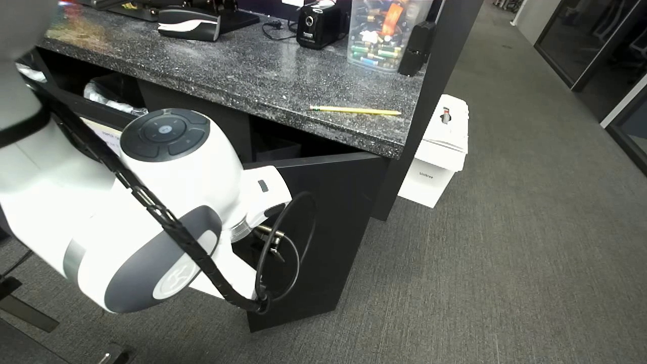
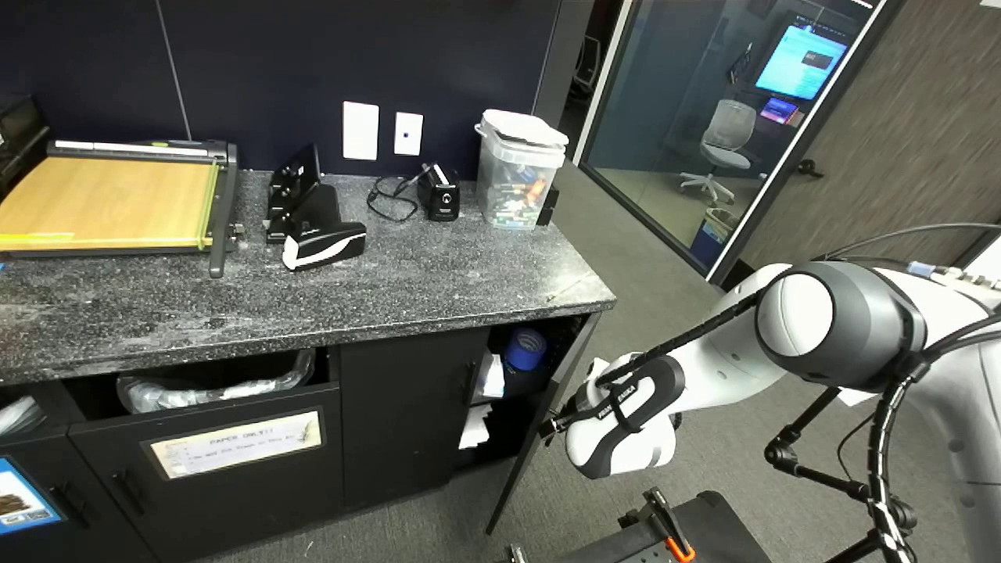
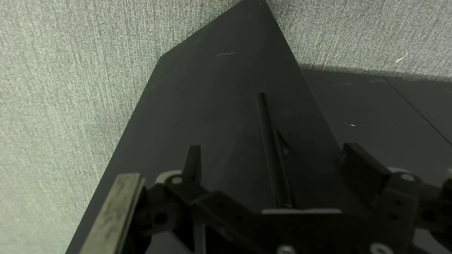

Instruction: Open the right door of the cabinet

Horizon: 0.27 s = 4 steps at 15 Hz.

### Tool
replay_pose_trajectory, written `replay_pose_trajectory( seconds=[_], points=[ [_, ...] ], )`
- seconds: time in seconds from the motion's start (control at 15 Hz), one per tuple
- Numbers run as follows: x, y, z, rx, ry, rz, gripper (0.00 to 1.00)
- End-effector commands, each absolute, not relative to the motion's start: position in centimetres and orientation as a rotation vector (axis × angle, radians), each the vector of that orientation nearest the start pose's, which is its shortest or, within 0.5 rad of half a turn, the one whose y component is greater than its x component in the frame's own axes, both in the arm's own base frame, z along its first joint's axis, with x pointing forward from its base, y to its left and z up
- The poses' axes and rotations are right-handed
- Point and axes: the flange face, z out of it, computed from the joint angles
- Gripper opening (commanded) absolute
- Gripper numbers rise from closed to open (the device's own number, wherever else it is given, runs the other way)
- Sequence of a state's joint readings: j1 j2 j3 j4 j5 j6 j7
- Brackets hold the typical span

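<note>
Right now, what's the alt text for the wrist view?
A black door stands open, its handle showing ungripped between the spread fingers of the end effector. Grey carpet fills the left and top; the cabinet shows at right.

I see the right door (image 1: 336,227) smooth and matt at the frame's lower centre, the stone countertop (image 1: 252,71) faintly glossy upper left, the carpet (image 1: 505,253) rough lower right.

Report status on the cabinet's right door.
Gripper open, black bar handle ungripped. Right door standing open. Robot arm on its outer side, possibly blocking further swing.
</note>
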State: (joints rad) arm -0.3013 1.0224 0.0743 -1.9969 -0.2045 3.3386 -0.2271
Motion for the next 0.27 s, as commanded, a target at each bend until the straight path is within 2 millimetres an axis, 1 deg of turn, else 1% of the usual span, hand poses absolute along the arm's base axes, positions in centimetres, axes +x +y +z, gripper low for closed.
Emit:
replay_pose_trajectory(
  seconds=[0.0,0.07,0.2],
  points=[
    [52.4,-10.0,4.0,-3.207,-0.067,-0.516,1.0],
    [54.9,-10.1,-1.5,-3.1,-0.25,-0.522,1.0],
    [54.9,-10.1,-1.5,-3.1,-0.25,-0.522,1.0]
  ],
)
